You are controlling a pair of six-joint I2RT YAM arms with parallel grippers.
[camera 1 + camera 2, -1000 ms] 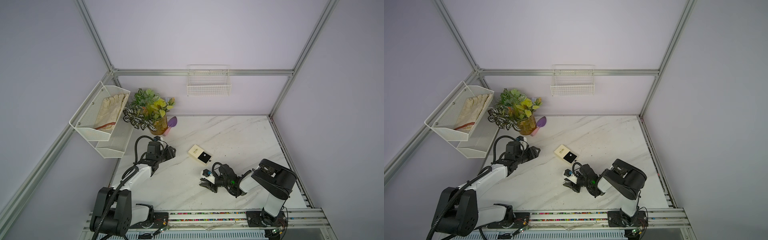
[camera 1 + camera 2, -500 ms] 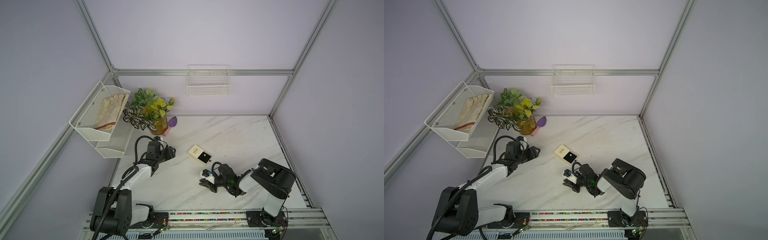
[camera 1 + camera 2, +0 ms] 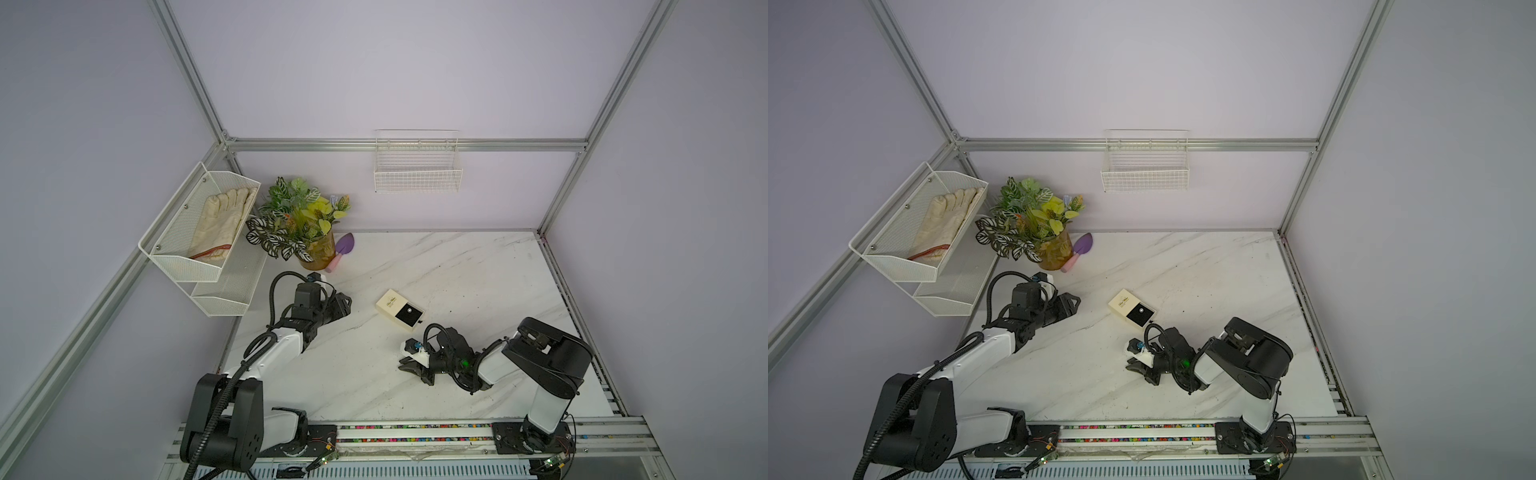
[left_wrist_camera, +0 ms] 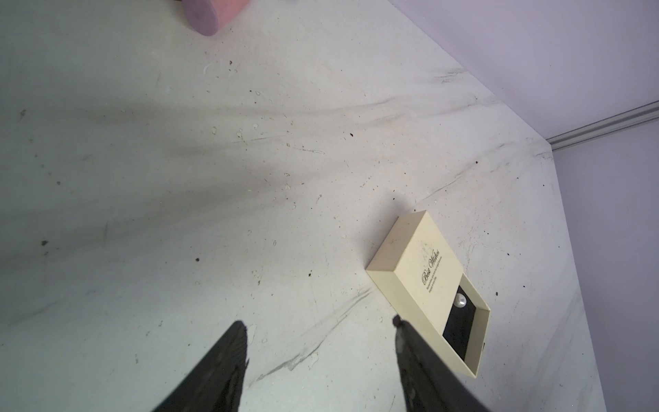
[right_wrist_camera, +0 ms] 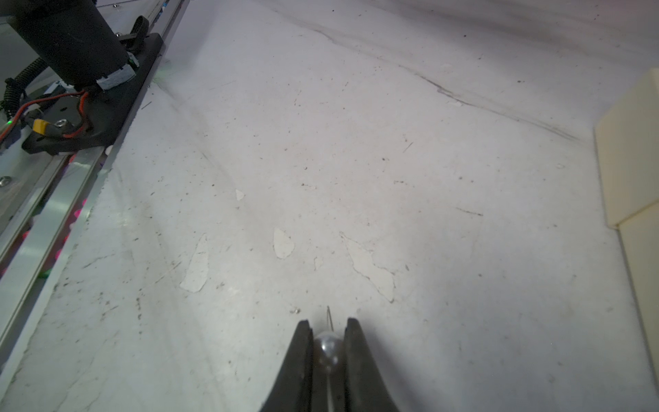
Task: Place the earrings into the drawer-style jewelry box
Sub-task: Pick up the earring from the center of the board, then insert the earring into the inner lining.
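pearly round earring (image 5: 327, 351) pinched by tapered black right hand (image 5: 328, 325); left hand (image 4: 319, 323) spread.

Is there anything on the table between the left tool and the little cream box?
No. In the left wrist view, only bare, speckled marble table lies between the left tool and the jewelry box. That gap looks bare in both top views too.

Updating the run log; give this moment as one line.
right gripper: shut on held earring | left gripper: open, empty | box: open, boxed earring inside | next: likely held earring to box
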